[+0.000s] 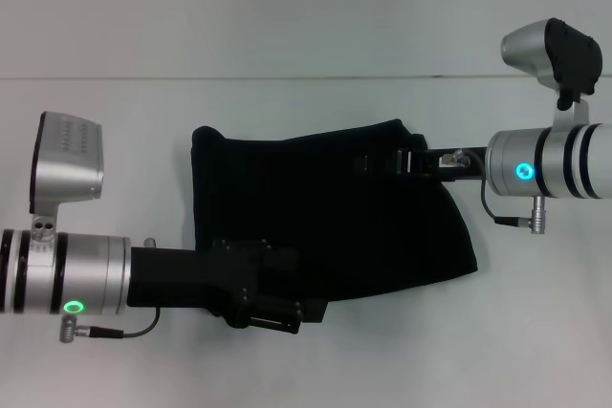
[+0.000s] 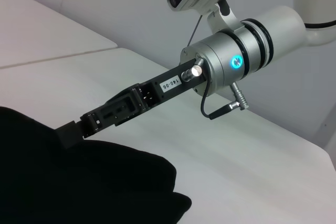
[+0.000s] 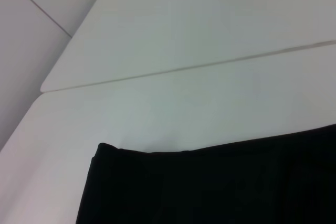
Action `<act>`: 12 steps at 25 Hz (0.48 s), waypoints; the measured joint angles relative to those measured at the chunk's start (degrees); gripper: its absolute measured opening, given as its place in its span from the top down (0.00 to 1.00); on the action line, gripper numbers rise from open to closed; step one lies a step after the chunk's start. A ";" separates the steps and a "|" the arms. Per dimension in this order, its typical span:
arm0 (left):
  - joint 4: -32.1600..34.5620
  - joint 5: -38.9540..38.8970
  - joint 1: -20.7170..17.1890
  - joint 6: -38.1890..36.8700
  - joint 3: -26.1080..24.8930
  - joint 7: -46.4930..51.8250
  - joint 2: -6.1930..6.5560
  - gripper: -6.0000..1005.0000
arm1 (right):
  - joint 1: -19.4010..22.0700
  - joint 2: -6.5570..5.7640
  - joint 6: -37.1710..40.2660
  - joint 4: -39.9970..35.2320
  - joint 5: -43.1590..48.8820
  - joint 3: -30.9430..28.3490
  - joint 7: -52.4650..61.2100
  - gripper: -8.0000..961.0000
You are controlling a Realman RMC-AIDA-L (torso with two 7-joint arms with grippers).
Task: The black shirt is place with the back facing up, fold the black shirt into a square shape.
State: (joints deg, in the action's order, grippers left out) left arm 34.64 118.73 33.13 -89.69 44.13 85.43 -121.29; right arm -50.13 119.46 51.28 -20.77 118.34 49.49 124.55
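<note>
The black shirt (image 1: 325, 217) lies bunched on my white table (image 1: 287, 26), near its middle, already doubled into a rough block: a straight folded edge on my left, a slanted, rounded edge on my right. It is matte, soft and plain, with no print that I can see. In my right wrist view its edge (image 3: 210, 187) is a clean, nearly straight line with one squared corner, lying flat on the tabletop.

The only writing I can read is a small white label on my right gripper's black body, which looks like "140-06" in the left wrist view, though the digits are small.

My right gripper (image 1: 406, 161) reaches in level from my right side over the shirt's far edge; in the left wrist view its tip (image 2: 79, 127) meets the cloth (image 2: 79, 182), but black on black hides the fingers, so I cannot tell its state. My left gripper (image 1: 273, 317) stretches in level from my left along the shirt's near edge, its boxy black body over the fabric; it is fully open. Both wrists are brushed silver cylinders with black bands and glowing rings.
</note>
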 joint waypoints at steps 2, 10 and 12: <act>-0.01 0.02 0.00 0.02 -0.09 0.00 0.00 0.06 | -0.20 0.11 -0.56 0.24 -0.04 0.02 -0.03 0.36; -0.02 0.12 -0.07 0.67 -0.22 0.03 0.00 0.06 | -1.56 0.43 -4.29 2.59 -0.17 0.08 0.11 0.52; -0.04 0.65 -0.12 1.26 -0.17 0.08 -0.07 0.06 | -1.90 0.63 -4.82 2.96 -0.27 0.09 -0.15 0.56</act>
State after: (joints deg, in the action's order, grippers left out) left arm 34.60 119.38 33.01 -88.42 43.96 85.51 -121.36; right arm -52.03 120.09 46.46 -17.80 118.06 49.57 124.39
